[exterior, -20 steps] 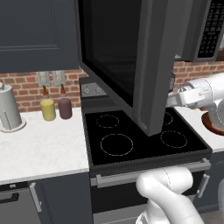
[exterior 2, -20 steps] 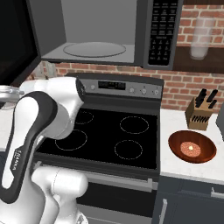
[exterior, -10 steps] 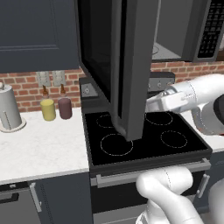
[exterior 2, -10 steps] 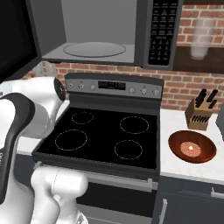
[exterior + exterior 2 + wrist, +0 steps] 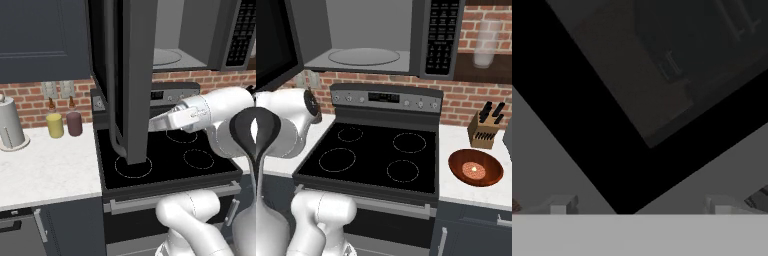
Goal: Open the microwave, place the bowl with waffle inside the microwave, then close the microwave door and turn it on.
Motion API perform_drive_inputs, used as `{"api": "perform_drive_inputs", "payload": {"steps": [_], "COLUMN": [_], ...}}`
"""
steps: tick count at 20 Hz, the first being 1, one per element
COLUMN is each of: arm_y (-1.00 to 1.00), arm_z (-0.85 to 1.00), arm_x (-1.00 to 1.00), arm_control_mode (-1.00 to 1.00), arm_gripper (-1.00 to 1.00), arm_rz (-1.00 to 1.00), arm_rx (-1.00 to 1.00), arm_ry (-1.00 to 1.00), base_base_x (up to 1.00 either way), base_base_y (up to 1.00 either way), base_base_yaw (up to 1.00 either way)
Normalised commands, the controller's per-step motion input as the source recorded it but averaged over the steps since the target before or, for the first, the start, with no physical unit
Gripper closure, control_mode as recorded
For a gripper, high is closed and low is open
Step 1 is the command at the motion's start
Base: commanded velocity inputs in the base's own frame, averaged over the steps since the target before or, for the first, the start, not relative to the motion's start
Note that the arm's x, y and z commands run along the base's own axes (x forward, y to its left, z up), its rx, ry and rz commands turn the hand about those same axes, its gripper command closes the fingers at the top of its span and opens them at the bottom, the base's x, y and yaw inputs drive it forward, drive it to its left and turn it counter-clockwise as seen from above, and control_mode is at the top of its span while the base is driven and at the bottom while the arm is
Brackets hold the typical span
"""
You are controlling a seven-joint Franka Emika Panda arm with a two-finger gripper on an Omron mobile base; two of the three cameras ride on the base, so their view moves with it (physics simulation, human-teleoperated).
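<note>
With the microwave door (image 5: 129, 75) swung wide, the microwave (image 5: 381, 35) cavity stands exposed above the stove (image 5: 376, 155); its round glass turntable (image 5: 363, 56) lies flat on the cavity floor. Black button panel (image 5: 438, 37) sits at the cavity's right. From the left base view the door is seen nearly edge-on, hanging down in front of the stove's back-left area, its lower edge above the front-left burner ring (image 5: 133, 167).

The arm's forearm reaches leftward across the stove toward the door's inner side; the hand end disappears behind the door edge, so contact with the door cannot be confirmed. From the hand view, the two fingertips (image 5: 559, 206) show at the bottom, set well apart, nothing between them. Ahead of them: the door's black glass (image 5: 612, 150) with a dim reflection, flanked by grey frame.

Bowl (image 5: 475, 167): on the white counter (image 5: 466, 187) right of the stove, upright, just in front of the knife block (image 5: 486, 129). Waffle (image 5: 474, 170): inside the bowl, near its centre. Both well apart from the arm.

Left counter (image 5: 45, 170): grey canister (image 5: 10, 122), yellow jar (image 5: 55, 125) and dark maroon jar (image 5: 74, 123) side by side against the brick wall.
</note>
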Motion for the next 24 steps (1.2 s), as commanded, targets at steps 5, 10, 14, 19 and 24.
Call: {"api": "perform_drive_inputs", "payload": {"steps": [5, 10, 14, 19, 24], "arm_y": [-0.68, -1.00, -1.00, -1.00, -1.00], "arm_z": [-0.01, -0.15, -0.32, -0.42, -0.42], "arm_x": [-0.05, -0.01, 0.19, 0.60, 0.86], "arm_control_mode": [-1.00, -1.00, -1.00, -1.00, -1.00], "arm_gripper": [-1.00, -1.00, -1.00, -1.00, -1.00], "arm_rz": [-0.12, -0.47, -0.47, -0.31, -0.27], "arm_rx": [0.04, 0.04, -0.08, -0.19, -0.21], "arm_ry": [0.10, 0.29, 0.13, 0.02, 0.04], "base_base_x": [0.00, 0.00, 0.00, 0.00, 0.00], "base_base_y": [0.00, 0.00, 0.00, 0.00, 0.00], "base_base_yaw": [0.00, 0.00, 0.00, 0.00, 0.00]}}
